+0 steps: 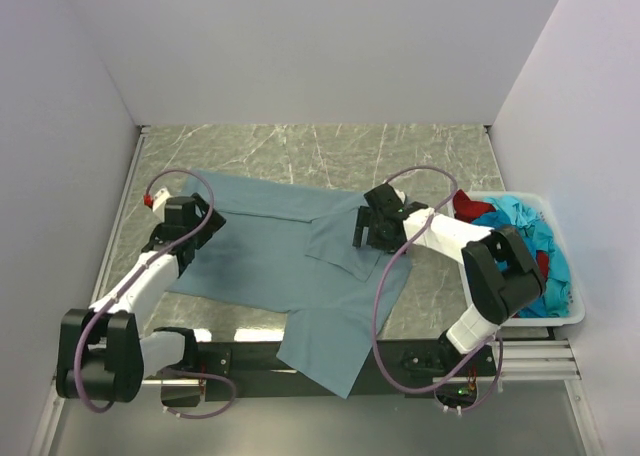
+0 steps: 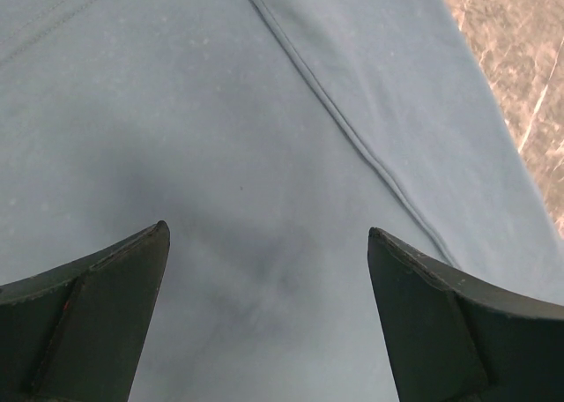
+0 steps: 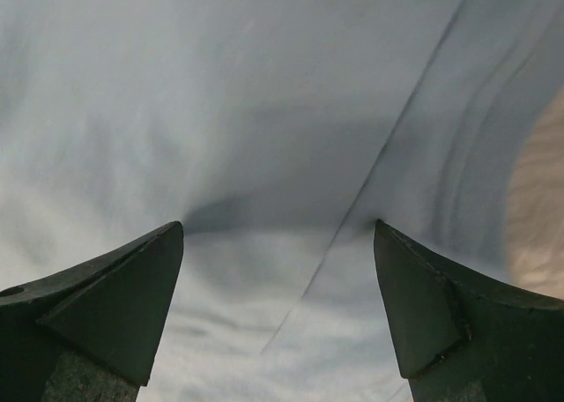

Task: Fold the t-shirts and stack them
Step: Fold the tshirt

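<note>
Grey-blue cloth fills the view between both pairs of jaws, spread wide and gripping nothing: the left gripper (image 1: 205,221) (image 2: 269,243) hovers over the left side of the grey-blue t-shirt (image 1: 260,261), the right gripper (image 1: 366,228) (image 3: 278,234) low over its right side, where a flap lies doubled over. The tee is spread on the marble table (image 1: 300,151), seemingly laid out for folding. To its right, the turquoise t-shirt (image 1: 520,226) and dark red t-shirt (image 1: 470,204) lie heaped in the white bin (image 1: 560,318).

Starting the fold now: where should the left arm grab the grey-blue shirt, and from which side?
Take the grey-blue t-shirt at its far-left corner, coming in from the left over bare table. It lies flat with a free edge there, so the open left gripper can probably pinch it.
</note>
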You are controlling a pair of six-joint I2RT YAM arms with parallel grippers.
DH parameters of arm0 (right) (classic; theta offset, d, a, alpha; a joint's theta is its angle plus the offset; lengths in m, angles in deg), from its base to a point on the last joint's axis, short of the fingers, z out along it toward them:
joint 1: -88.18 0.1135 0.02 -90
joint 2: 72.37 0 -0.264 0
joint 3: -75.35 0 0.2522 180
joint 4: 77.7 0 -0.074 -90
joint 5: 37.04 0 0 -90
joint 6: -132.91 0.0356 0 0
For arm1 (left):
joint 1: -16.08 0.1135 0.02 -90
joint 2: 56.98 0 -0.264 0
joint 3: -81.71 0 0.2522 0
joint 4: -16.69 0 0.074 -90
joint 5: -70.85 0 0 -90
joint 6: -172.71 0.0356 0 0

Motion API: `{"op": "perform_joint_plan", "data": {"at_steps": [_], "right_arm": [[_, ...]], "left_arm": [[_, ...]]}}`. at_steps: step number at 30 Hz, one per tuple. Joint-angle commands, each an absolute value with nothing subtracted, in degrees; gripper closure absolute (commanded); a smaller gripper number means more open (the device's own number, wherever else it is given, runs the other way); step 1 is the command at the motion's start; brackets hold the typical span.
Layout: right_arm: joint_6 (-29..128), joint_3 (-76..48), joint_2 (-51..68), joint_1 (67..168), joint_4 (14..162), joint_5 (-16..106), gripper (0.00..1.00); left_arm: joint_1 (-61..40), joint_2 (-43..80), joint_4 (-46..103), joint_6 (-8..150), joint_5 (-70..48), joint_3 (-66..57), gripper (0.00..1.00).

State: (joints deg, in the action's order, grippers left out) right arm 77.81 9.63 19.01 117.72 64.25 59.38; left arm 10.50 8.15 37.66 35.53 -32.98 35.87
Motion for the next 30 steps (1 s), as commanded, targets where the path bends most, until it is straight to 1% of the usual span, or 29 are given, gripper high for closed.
{"op": "perform_joint_plan", "data": {"at_steps": [1,5,6,7,9,13,17,18,21,28,30], "right_arm": [[77.0,5.9,21.3,114.7,65.3,59.8,0.06],[75.2,3.7,25.4,112.1,66.3,58.7,0.06],[75.0,1.8,26.3,111.7,65.9,58.5,0.06],[74.6,0.8,27.4,110.9,65.5,58.2,0.06],[73.8,-2.5,30.4,110.2,64.7,58.1,0.06],[72.3,-8.7,35.1,108.2,62.3,58.0,0.06],[70.6,-15.0,40.3,105.5,59.5,57.5,0.06],[69.7,-17.4,41.1,105.2,59.4,57.4,0.06],[68.3,-22.5,44.6,103.8,58.0,56.8,0.06],[65.2,-34.6,51.6,101.6,56.2,55.4,0.06],[63.7,-38.1,52.8,101.4,55.7,55.5,0.06]], "left_arm": [[13.6,10.2,30.9,37.5,-25.9,34.5,0.01],[15.9,13.1,30.9,37.4,-21.6,33.6,0.01],[15.9,13.8,30.9,37.5,-20.5,32.9,0.04],[18.2,15.6,30.9,37.4,-19.6,32.4,0.04],[19.2,18.0,30.9,37.4,-17.6,30.9,0.07],[19.6,19.4,30.9,37.5,-16.4,28.7,0.05],[19.9,15.6,20.9,37.4,-13.5,31.2,0.01],[19.9,13.6,16.2,37.3,-12.2,32.2,0.01],[19.9,11.7,12.6,35.2,-9.6,34.4,0.01],[20.1,14.0,20.3,37.3,-9.0,28.5,0.01],[20.3,14.7,23.5,37.2,-11.1,26.6,0.03]]}}
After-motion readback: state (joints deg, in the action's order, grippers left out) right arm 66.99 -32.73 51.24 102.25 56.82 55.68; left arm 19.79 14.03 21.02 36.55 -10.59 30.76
